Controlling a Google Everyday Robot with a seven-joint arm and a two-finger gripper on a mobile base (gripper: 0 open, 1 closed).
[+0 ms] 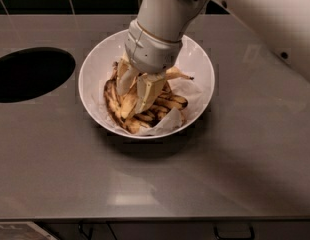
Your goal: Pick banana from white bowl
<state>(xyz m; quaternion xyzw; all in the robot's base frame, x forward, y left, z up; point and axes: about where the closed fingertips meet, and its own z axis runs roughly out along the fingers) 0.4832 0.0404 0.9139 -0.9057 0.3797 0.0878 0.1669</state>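
The end effector (pixel 133 96) is held pointing downward inside the white bowl (pixel 95 66), slightly left of the bowl's centre, with its tip lowered among the contents. It is carried by a pale grey wrist housing (pixel 151 51), above which a white cylindrical forearm (pixel 167 6) is tilted up and to the right. A broader white arm link (pixel 275 29) is seen crossing the upper right corner and is cut off by the frame edge.
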